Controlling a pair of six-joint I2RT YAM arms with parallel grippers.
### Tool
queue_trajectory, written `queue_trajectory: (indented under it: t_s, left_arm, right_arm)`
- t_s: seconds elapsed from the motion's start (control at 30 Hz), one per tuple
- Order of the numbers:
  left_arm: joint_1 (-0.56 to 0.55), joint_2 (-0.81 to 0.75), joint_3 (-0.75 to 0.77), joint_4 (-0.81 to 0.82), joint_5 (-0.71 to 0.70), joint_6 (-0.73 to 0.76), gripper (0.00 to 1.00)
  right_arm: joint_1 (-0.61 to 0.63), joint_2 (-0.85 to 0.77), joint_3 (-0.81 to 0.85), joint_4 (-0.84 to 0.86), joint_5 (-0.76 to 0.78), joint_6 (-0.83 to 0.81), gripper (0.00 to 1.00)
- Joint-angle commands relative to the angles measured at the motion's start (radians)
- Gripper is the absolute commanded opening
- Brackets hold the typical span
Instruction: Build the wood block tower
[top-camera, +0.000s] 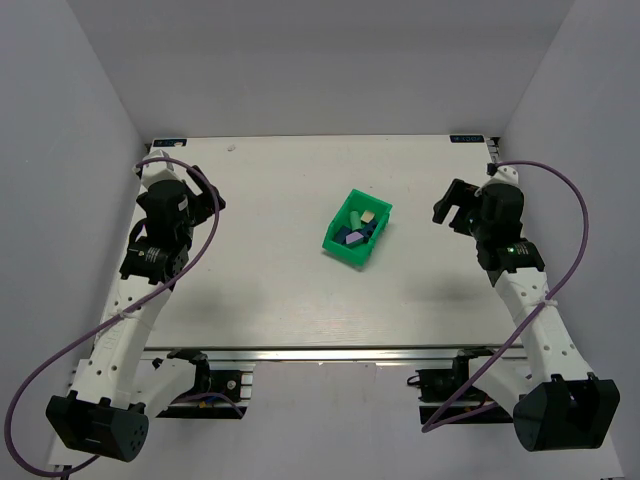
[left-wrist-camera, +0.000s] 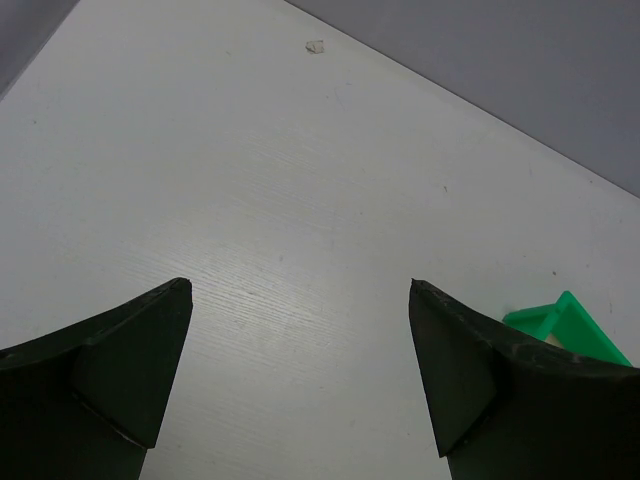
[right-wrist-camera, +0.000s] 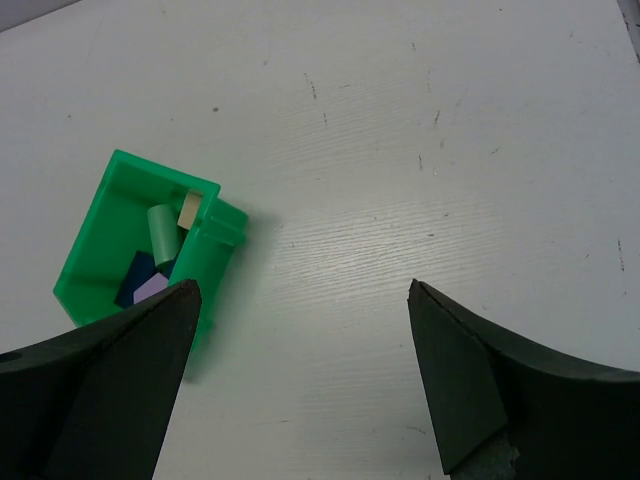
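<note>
Wood blocks (right-wrist-camera: 160, 235) (dk blue, lilac, mint, cream) lie loose in green bin (right-wrist-camera: 88, 245) approx mid surface (top-camera: 270, 290), btwn both arms. Left claw (left-wrist-camera: 300, 290) & right claw (right-wrist-camera: 300, 290) gape wide, holding nothing, each over the surface, apart from bin.

Bright, diffuse light on the white table (top-camera: 280, 300); shadows soft and short; all 3 views sharp.
</note>
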Motion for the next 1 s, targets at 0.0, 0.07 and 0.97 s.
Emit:
queue_trajectory:
  t_s: [0.0, 0.07, 0.97]
  left_arm:
    - [-0.001, -0.013, -0.001, 0.002, -0.005, -0.004, 0.98]
    - [-0.001, -0.010, -0.006, 0.005, 0.006, -0.004, 0.98]
    - [-0.001, 0.049, -0.070, 0.042, 0.041, -0.013, 0.98]
  right_arm:
    - [-0.001, -0.005, 0.019, 0.029, 0.017, 0.049, 0.89]
    - [-0.001, -0.001, 0.018, 0.024, 0.005, 0.019, 0.89]
    - [0.335, 0.694, 0.352, -0.077, 0.002, 0.274, 0.80]
